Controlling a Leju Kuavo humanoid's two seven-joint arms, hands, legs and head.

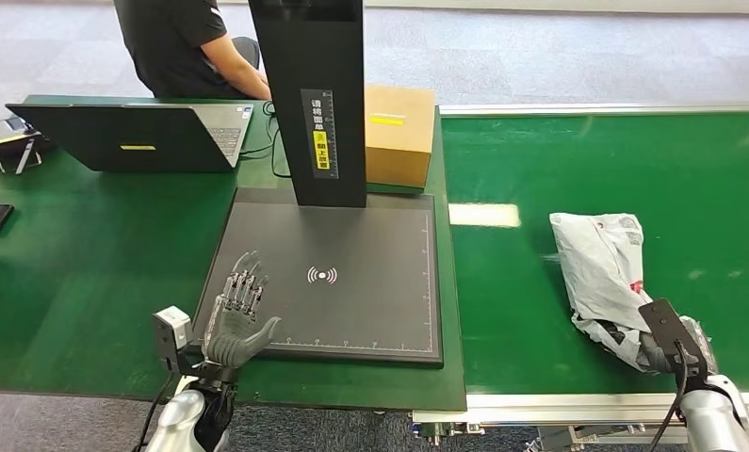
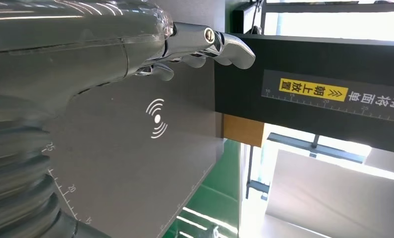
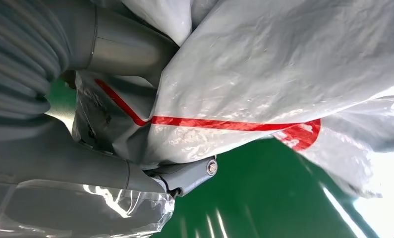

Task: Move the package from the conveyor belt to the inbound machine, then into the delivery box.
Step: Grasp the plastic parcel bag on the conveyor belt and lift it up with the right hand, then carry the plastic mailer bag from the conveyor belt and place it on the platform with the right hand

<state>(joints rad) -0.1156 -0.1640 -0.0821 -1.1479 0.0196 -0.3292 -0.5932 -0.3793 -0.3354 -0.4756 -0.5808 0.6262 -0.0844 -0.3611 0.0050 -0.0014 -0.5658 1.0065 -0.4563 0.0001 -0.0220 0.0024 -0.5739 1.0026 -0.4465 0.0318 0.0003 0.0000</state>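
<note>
Right hand grips the package on the conveyor belt; left hand hovers open over the inbound machine.

Nearest, the right hand (image 1: 670, 350) closes its fingers (image 3: 187, 176) around the near end of the grey plastic package (image 1: 604, 268), which lies on the green conveyor belt (image 1: 615, 169). The left hand (image 1: 236, 320) is held out, fingers (image 1: 245, 282) spread and holding nothing, over the inbound machine (image 1: 351, 301) plate's near-left corner.

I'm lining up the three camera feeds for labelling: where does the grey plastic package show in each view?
Head view: the package lies on the green conveyor belt at lower right, its near end in the right hand.
Left wrist view: not in it; that view faces the inbound machine's dark plate.
Right wrist view: the package takes up most of the frame, red stripe across it, fingers under it.
Shared landmark: the green belt.
</note>
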